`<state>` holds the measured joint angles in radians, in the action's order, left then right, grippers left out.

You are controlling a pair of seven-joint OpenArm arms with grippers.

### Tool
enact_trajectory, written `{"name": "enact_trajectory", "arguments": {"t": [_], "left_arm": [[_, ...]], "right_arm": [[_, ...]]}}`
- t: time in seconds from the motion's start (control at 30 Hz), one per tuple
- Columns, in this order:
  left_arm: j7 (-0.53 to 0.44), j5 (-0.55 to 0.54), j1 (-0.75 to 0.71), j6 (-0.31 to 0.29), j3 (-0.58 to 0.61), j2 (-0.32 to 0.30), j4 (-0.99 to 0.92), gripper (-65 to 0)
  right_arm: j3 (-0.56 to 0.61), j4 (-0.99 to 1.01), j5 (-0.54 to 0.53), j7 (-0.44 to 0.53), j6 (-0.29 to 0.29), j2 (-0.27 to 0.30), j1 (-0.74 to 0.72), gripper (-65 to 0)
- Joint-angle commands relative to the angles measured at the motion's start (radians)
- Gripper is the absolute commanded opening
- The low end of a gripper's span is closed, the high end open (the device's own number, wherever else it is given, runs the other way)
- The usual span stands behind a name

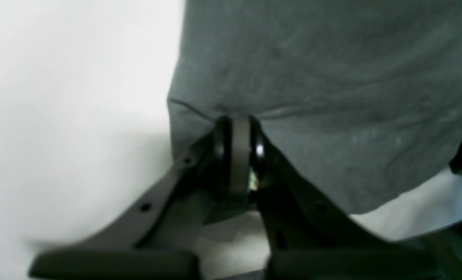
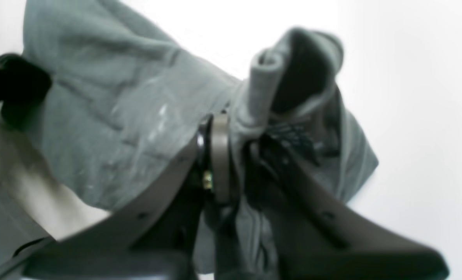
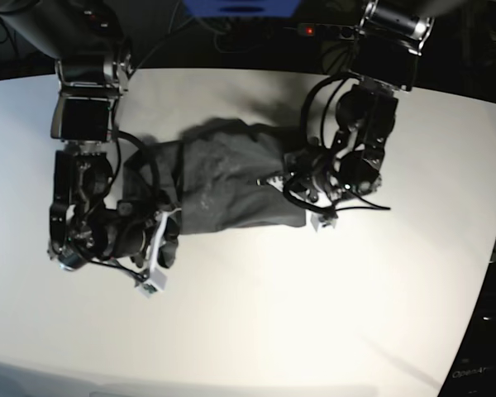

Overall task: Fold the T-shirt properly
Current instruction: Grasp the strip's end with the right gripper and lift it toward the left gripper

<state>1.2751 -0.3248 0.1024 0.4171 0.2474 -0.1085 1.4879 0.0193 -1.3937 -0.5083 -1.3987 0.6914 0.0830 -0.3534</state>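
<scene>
Dark grey T-shirt (image 3: 223,186) bunched across upper centre of the white table (image 3: 314,314), between the two arms. Left gripper (image 1: 238,144) pressed together on a thin edge of the cloth, at the shirt's right end in the base view. Right gripper (image 2: 234,155) pinching a rolled, crumpled fold at its left end.

Both wrist views are blurred; I can't see the T-shirt (image 3: 223,186) neck label, and from base each arm hides the cloth edge beneath its tool
</scene>
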Motion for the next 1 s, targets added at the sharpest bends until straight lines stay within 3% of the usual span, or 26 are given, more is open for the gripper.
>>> {"name": "enact_trajectory", "arguments": {"t": [0.0,0.2,0.7,0.97], "left_arm": [[0.019,0.088,-0.016,0.018,-0.004,-0.021,0.018,-62.1],[0.111,0.088,-0.010,0.018,-0.007,-0.021,0.125,-62.1],[0.110,0.088,0.046,0.018,-0.001,-0.018,0.148,-62.1],[0.121,0.086,0.070,0.018,0.002,0.034,0.287,-62.1]], "right_arm": [[-0.002,-0.009,-0.019,0.002,0.007,0.005,-0.023,-64.6],[-0.002,-0.019,-0.019,0.002,0.007,0.008,-0.020,-64.6],[-0.002,-0.082,-0.022,0.002,0.007,0.010,-0.008,-64.6],[-0.002,-0.094,-0.020,0.002,0.007,0.013,-0.005,-64.6]]}}
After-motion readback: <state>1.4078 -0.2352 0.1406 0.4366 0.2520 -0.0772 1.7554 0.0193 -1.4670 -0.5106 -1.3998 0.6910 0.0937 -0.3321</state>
